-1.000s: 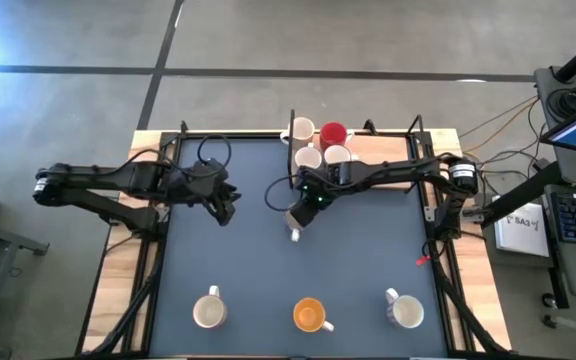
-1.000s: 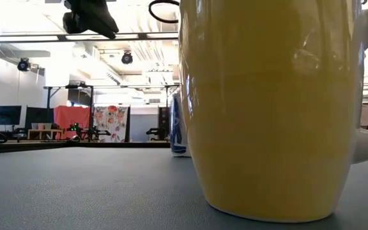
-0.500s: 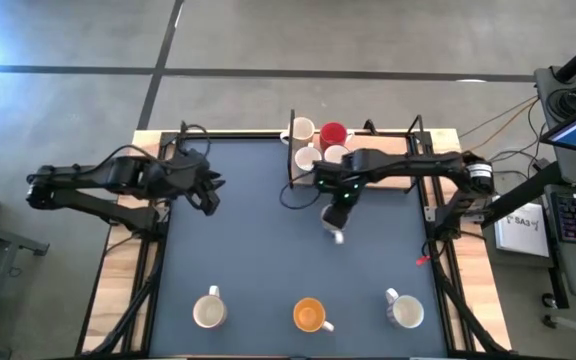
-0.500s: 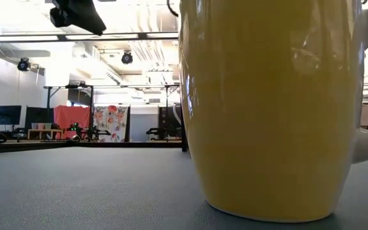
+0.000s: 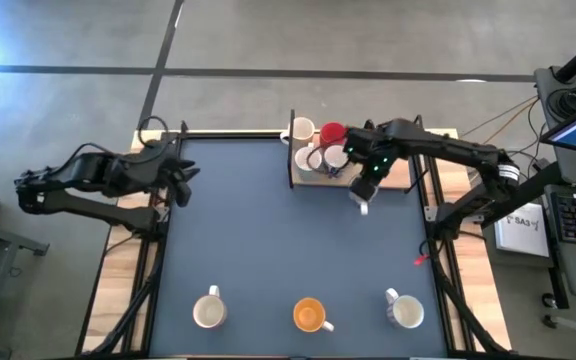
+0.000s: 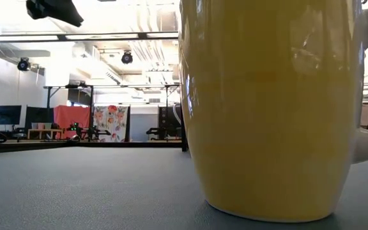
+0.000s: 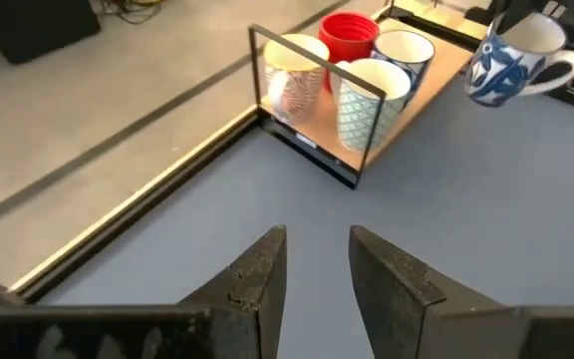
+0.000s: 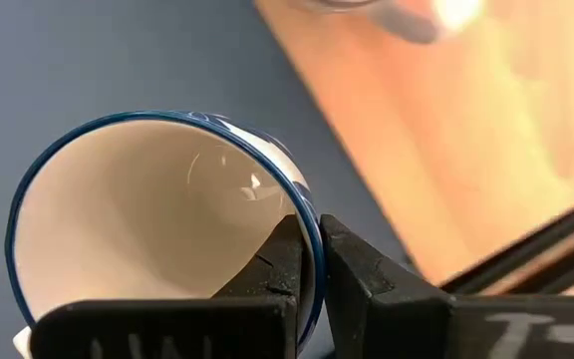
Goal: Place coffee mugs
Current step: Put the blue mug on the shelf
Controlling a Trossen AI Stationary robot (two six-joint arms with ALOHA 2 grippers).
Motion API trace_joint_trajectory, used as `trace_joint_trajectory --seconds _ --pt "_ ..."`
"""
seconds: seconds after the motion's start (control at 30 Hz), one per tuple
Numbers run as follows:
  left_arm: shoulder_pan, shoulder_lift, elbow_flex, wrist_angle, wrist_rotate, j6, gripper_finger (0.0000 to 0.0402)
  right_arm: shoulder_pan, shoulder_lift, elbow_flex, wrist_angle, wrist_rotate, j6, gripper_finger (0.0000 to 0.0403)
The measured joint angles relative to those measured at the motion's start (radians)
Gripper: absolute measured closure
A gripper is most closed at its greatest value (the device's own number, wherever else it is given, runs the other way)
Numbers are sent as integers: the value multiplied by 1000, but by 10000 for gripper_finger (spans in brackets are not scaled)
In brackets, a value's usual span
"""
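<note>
The right gripper [image 8: 310, 261] pinches the rim of a blue-and-white mug [image 7: 514, 60], held just beside the wooden tray [image 5: 393, 178] at the table's far edge. Inside that tray stand four mugs, including a red mug [image 5: 332, 134]. Well away from the tray, along the near edge, sit three more, an orange mug [image 5: 310, 315] in the middle. The left gripper [image 7: 317, 261], far from the tray, hangs slightly parted and empty.

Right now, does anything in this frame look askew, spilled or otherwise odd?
Nothing spilled or broken. The one oddity: the blue-and-white mug hangs tilted in the air beside the rack, pinched by its rim in the right gripper. The front mugs stand upright.
</note>
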Motion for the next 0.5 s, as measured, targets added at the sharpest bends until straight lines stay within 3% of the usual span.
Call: trace_joint_trajectory --seconds 0.23,0.5 --pt "0 -90 0 -19 -37 43 308 -152 -50 0 -9 33 -40 389" --pt "0 -143 0 -16 -125 39 308 -310 -13 0 0 81 -35 390"
